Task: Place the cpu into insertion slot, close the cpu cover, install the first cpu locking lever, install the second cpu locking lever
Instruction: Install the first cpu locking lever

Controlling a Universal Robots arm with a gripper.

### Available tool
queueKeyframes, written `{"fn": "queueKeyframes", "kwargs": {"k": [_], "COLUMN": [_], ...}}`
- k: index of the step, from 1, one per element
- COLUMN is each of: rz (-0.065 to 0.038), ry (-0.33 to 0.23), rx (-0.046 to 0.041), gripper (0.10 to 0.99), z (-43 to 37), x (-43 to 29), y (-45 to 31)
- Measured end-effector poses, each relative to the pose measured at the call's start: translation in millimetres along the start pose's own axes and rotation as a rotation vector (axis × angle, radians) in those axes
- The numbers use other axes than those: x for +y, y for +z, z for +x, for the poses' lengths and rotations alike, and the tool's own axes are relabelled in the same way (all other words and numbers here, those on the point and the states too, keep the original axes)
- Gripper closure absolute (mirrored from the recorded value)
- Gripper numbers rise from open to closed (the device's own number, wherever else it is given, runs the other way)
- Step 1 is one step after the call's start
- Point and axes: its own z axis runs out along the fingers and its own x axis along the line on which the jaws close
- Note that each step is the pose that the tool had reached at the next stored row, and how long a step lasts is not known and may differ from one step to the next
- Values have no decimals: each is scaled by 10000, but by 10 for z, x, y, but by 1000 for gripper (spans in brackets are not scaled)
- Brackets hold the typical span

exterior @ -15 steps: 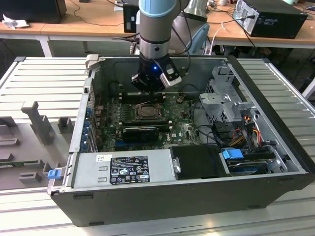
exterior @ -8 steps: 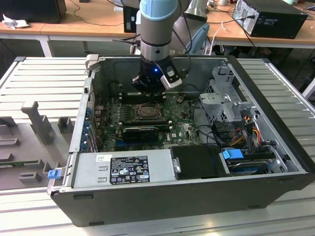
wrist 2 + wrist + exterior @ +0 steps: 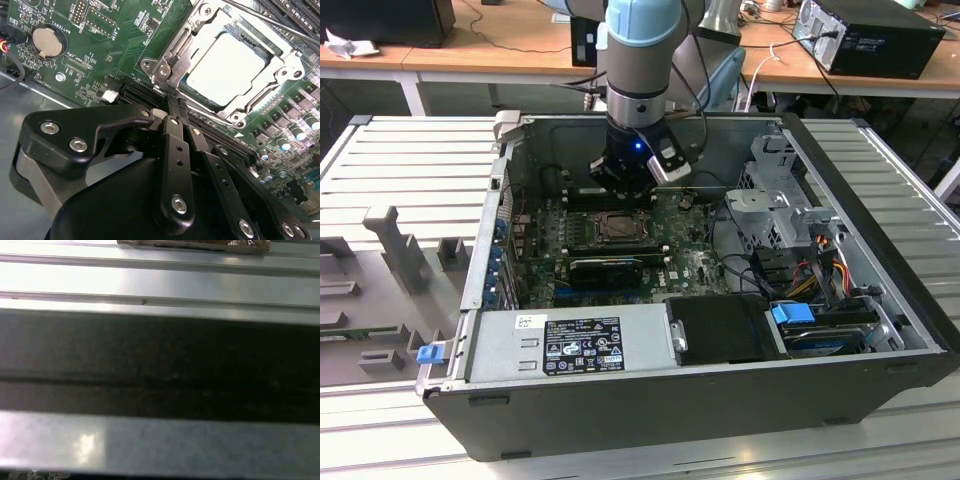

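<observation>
I see the cpu [image 3: 227, 67] seated under the closed cpu cover [image 3: 280, 60]. My gripper [image 3: 172, 107] hangs just beside it, fingers pressed together, empty. Memory slots [image 3: 210, 131] lie between.

We see our single arm [image 3: 638, 60] reaching straight down, its wrist vertical above our black claw [image 3: 172, 112]. Our two claw fingers [image 3: 172, 165] are pressed together at their tips, holding nothing.

The cpu [image 3: 226, 68], pale metal top facing up, sits flat in the socket just beyond the end effector [image 3: 172, 112]. The cpu cover [image 3: 175, 60], a silver frame, lies closed around it.
</observation>
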Motion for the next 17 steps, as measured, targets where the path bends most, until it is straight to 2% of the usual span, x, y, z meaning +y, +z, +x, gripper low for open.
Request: {"fn": "queueKeyframes", "kwargs": {"k": [8, 12, 17], "rz": [106, 122, 67], "ry": [-1, -1, 0], "rx": [4, 6, 5], "gripper": [980, 980, 980], "z": [0, 0, -1], "x": [-4, -5, -5], "y": [17, 35, 36]}}
